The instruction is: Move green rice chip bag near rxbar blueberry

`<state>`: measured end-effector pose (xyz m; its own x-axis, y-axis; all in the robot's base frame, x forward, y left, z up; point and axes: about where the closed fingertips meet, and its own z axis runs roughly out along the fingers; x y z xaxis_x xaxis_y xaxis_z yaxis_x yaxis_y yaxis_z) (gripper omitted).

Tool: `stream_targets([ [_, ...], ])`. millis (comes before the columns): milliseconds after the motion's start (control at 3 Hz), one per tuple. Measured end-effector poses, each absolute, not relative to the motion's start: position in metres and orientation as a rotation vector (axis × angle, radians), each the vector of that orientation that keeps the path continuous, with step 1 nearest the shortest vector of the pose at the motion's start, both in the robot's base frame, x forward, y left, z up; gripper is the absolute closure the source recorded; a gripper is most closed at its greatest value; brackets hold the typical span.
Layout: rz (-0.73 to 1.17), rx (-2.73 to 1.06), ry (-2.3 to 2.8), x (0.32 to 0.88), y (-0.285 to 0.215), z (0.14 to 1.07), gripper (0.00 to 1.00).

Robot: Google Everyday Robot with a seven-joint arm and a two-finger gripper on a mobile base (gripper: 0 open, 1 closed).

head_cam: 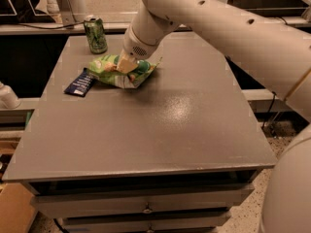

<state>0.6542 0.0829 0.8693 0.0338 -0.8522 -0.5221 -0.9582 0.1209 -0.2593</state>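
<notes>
The green rice chip bag [137,76] is crumpled at the far left part of the grey table [160,130], its left end right beside the rxbar blueberry [79,83], a small navy bar lying flat. My gripper [125,65] comes down from the upper right on a big white arm and is opening at the top of the bag; its tan fingers [128,62] are letting go of the foil. The bag's underside seems to rest on or just above the tabletop.
A green drink can [95,34] stands upright at the table's far left edge, just behind the bag. A cabinet front with drawers [146,210] lies below the table's near edge. A cardboard box [14,212] sits on the floor at lower left.
</notes>
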Motion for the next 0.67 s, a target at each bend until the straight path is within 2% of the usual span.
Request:
stream_targets([
  [667, 0.256, -1.731, 1.852, 0.6481, 0.0806, 0.8694, 0.14],
])
